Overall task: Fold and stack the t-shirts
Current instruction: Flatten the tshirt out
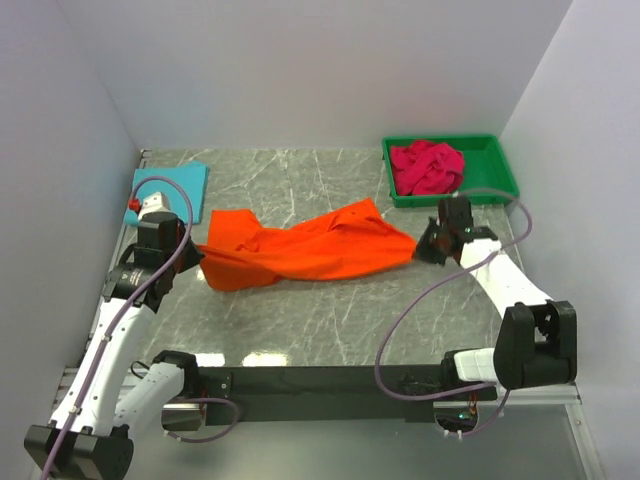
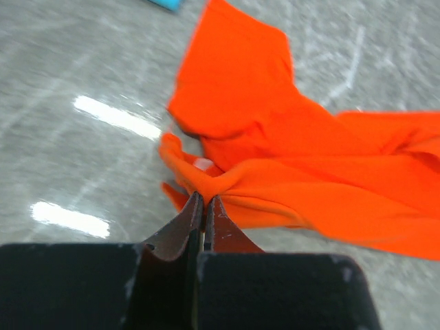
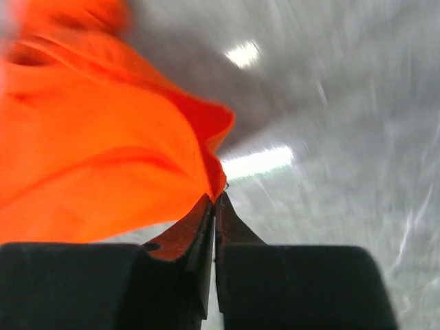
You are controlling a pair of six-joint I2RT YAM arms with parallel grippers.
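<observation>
Top external view shows the orange t-shirt (image 1: 300, 248) in the middle of the table (image 1: 330, 320), stretched between both arms. The left gripper (image 2: 204, 199) is clamped on a bunched edge of it, and the right gripper (image 3: 215, 198) is closed on one thin corner. This small bite is the risk: the soft cloth may slide out if the arms pull apart unevenly, and the twisted middle may fold crooked. The cloth is matte and wrinkled, while the grey marbled tabletop is glossy. The turquoise t-shirt (image 1: 170, 188) lies flat at far left. The crimson t-shirt (image 1: 425, 167) is crumpled in the green bin (image 1: 482, 165).
</observation>
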